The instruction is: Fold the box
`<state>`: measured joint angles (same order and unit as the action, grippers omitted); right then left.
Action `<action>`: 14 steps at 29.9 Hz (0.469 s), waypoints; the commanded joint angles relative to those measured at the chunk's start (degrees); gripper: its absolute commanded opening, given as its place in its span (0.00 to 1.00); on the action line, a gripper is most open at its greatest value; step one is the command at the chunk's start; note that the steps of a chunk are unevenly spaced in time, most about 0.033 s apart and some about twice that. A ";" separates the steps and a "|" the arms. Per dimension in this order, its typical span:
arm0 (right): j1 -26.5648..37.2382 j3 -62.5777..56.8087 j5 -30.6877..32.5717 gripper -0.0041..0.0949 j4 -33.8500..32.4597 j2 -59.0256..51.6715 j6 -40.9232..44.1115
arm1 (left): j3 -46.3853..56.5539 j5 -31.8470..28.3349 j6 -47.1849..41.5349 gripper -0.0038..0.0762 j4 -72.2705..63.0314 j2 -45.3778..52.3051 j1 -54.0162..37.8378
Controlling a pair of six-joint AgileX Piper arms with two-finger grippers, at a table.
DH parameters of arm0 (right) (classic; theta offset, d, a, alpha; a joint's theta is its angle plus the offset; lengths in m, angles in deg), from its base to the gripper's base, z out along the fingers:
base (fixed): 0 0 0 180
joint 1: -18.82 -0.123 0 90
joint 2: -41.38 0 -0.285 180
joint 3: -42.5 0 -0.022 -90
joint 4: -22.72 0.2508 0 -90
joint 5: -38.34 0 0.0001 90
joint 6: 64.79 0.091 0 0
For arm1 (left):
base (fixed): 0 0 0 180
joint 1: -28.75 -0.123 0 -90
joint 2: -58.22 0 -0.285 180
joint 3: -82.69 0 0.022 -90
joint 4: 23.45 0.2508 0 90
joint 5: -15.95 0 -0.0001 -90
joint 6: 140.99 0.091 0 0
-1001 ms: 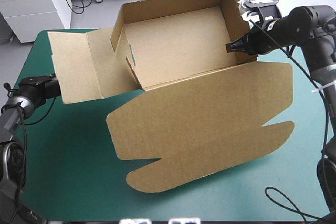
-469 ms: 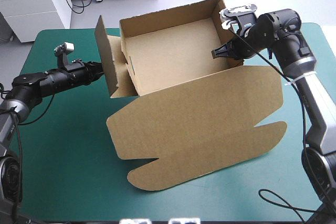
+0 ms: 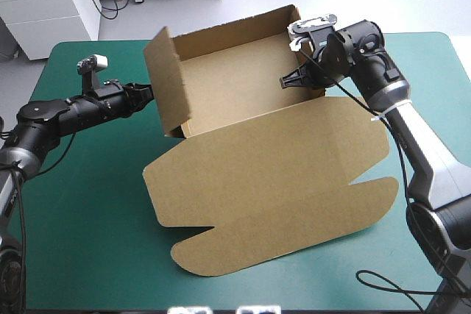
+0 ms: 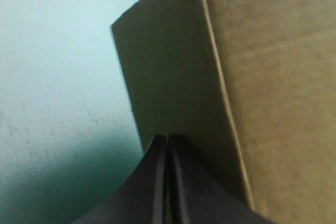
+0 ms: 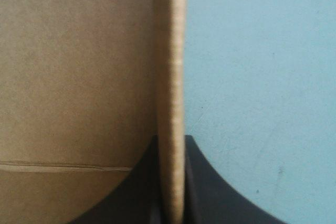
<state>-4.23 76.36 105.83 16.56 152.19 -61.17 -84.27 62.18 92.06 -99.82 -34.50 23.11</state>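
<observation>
A: Where is the brown cardboard box [image 3: 257, 148] sitting?

B: In the middle of the table with the teal-green cover [image 3: 81, 226]. It is an open tray with its walls raised. The tray is toward the far edge, and the broad flat lid [image 3: 272, 196] is spread toward the near edge.

A: And the left gripper [image 3: 149, 92]?

B: It comes in from the table's left edge, well above the table and nearly level, and its tip is at the outer face of the tray's upright left wall [image 3: 168, 79]. In the left wrist view the left gripper's [image 4: 167, 142] two black fingers are pressed together into one point. No board shows between them, and the shaded wall [image 4: 173, 87] is right ahead.

A: The right gripper [image 3: 287, 80]?

B: It reaches over the near end of the tray's right side and points inward at the right wall. In the right wrist view the right gripper's [image 5: 172, 140] jaws are clamped on that wall. The pale cut edge of the board [image 5: 172, 66] runs straight out between the black fingers, with the brown inner face on one side and the teal-green cover on the other.
</observation>
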 commanded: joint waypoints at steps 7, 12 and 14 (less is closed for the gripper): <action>-0.70 1.78 -4.06 0.03 -1.04 -2.56 1.31 | -1.41 -6.10 -3.71 0.04 -0.42 5.61 7.81; -1.28 1.78 -4.56 0.03 -1.26 -2.56 0.99 | -1.41 -7.68 -3.71 0.04 3.56 5.51 8.76; -1.28 1.78 -4.68 0.03 -1.26 -2.56 0.99 | -1.41 -7.46 -3.71 0.04 3.63 5.51 8.76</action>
<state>-5.06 76.36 105.27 14.35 152.72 -60.38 -84.27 54.14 88.83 -93.99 -31.08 31.18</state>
